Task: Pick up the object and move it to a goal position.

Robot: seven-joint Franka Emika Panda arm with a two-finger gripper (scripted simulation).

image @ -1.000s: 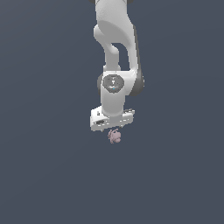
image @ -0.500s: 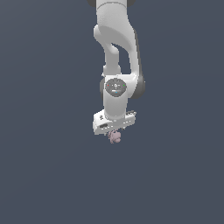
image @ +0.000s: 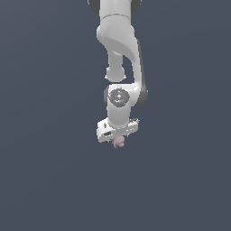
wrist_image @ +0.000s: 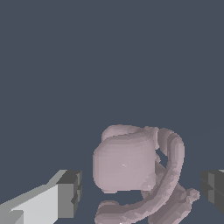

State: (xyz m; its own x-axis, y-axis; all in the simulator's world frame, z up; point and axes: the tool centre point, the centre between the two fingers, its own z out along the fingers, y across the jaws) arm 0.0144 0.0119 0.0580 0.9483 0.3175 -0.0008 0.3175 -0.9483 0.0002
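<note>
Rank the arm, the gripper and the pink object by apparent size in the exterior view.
1. The arm, by far the largest.
2. The gripper, much smaller.
3. The pink object, a tiny blob under the gripper, partly hidden, so its full extent is unsure.

One white robot arm point(image: 121, 67) is showing against the plain dark blue-grey backdrop, carrying one claw point(image: 118, 139). One pale pink-mauve lumpy object point(image: 119, 142) is sitting at the claw's tip. In the wrist view, two dark finger pads point(wrist_image: 70, 193) are flanking that single object point(wrist_image: 131, 168).
</note>
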